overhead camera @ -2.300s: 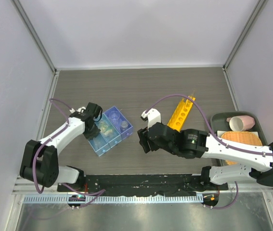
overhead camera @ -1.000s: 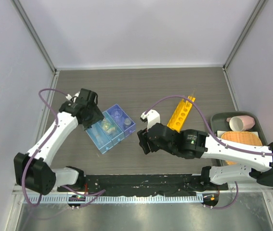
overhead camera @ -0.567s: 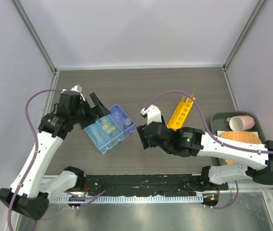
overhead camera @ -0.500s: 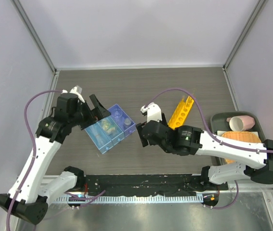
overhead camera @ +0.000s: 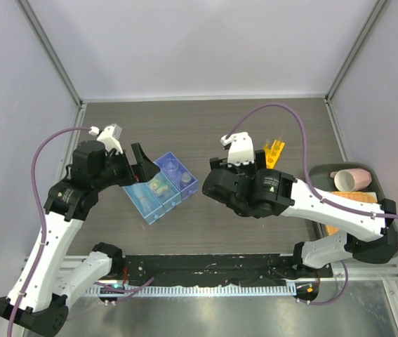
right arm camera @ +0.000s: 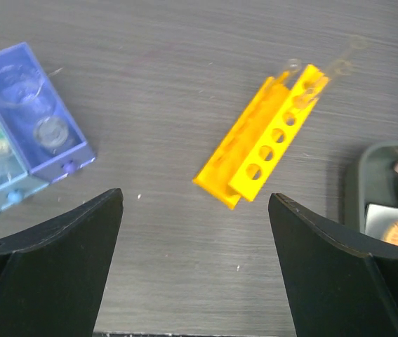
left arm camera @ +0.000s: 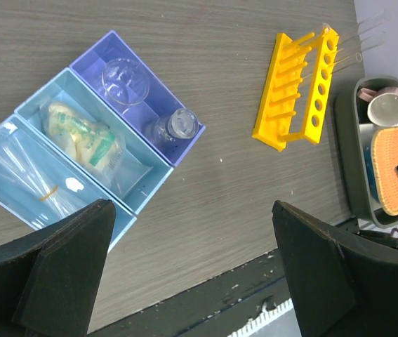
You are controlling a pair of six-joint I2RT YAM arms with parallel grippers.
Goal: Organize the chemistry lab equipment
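Note:
A three-compartment box (overhead camera: 160, 186) lies left of centre. Its purple compartment (left arm camera: 100, 57) holds a tiny clear beaker (left arm camera: 125, 74) and a small clear bottle (left arm camera: 174, 126). The middle compartment holds a packet (left arm camera: 86, 135) with green-beige contents, and the outer pale-blue one holds thin clear tubes (left arm camera: 34, 184). The yellow rack (right arm camera: 269, 137) stands upright on the table with clear tubes sticking out of its far end (right arm camera: 339, 63). My left gripper (left arm camera: 190, 210) hangs open high above the table beside the box, holding nothing. Above bare table near the rack, my right gripper (right arm camera: 195, 200) is open and empty.
A dark tray (overhead camera: 318, 175) at the right edge holds a pink cup (overhead camera: 351, 180) and an orange woven mat (overhead camera: 353, 203). In the top view the right arm covers most of the yellow rack (overhead camera: 274, 149). Grey walls enclose the table on three sides.
Both grippers have opened wide. The left arm has lifted up and back from the box. The right arm has risen and swung right toward the rack.

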